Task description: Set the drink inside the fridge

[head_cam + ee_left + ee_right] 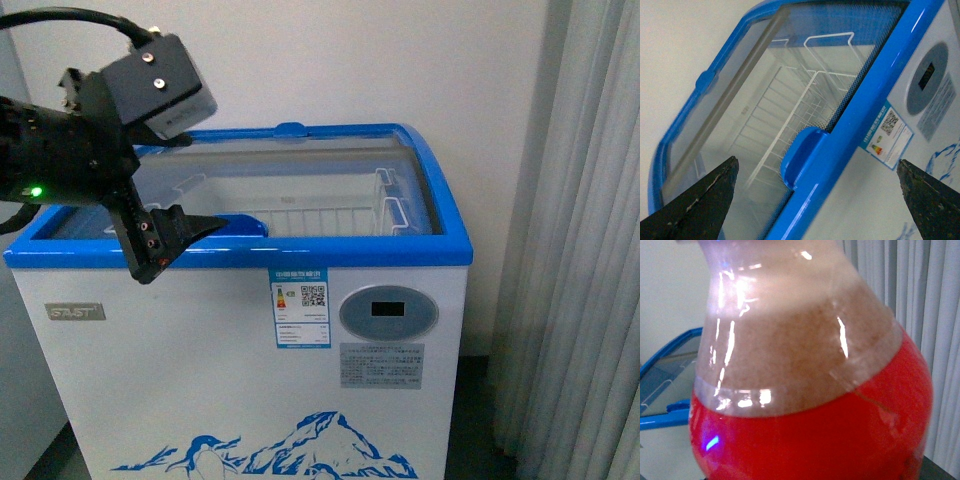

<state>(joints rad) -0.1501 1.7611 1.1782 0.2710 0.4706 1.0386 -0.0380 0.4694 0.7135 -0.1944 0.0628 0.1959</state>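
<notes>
Both jaws of the left gripper point(817, 162) are hanging apart near the lid handle point(245, 224) of the fridge point(200, 400), risking slipping off it; whether the right gripper is clamping the cola bottle point(805, 390) I cannot tell.

Bright even light; glare on blurred drink point(805, 380)

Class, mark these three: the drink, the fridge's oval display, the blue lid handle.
drink point(810, 440): right wrist view, on its red label.
oval display point(388, 309): front view, on the dark screen at its centre.
lid handle point(802, 157): left wrist view, on the blue handle's rounded face.
</notes>
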